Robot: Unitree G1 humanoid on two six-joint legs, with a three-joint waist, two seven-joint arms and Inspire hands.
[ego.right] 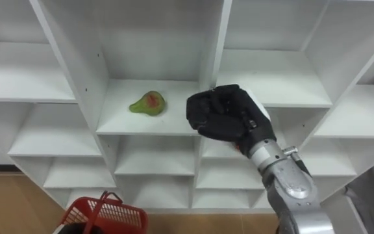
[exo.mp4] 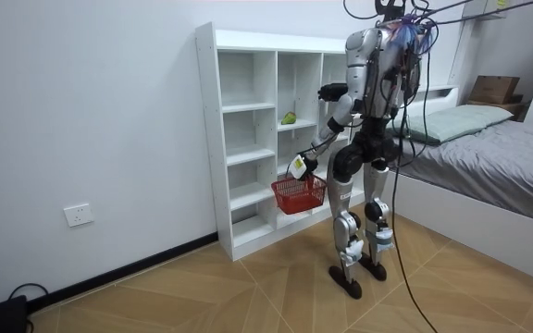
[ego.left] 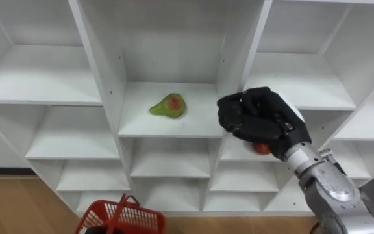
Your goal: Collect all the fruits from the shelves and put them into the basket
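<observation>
White closet shelving (ego.left: 37,75) is seen across the background, divided into open compartments, with a wooden floor (ego.left: 18,201) at its foot. In the room view the robot is seen standing upright directly before the closet, and a bed (exo.mp4: 489,139) is seen behind it at the room view's right.

At 7 o'clock in the eye views a red basket (ego.left: 119,218) is seen, with its handle raised. In the room view it is carried clear of the floor below the left hand (exo.mp4: 298,166), which is closed on the handle.

A green pear (ego.left: 168,105) with a red patch is seen lying on its side on the shelf of the middle compartment, just left of centre, untouched.

At the pear's 3 o'clock, well apart from it, the right hand (ego.left: 255,120) is held up in front of the divider between the middle and right columns. Its thumb side is turned to the camera and its fingers are curled in tightly. At the hand's 5 o'clock a small red fruit (ego.left: 261,148) is seen, mostly hidden behind the fingers. It appears to lie on the shelf of the right column, and contact with the hand cannot be told.
</observation>
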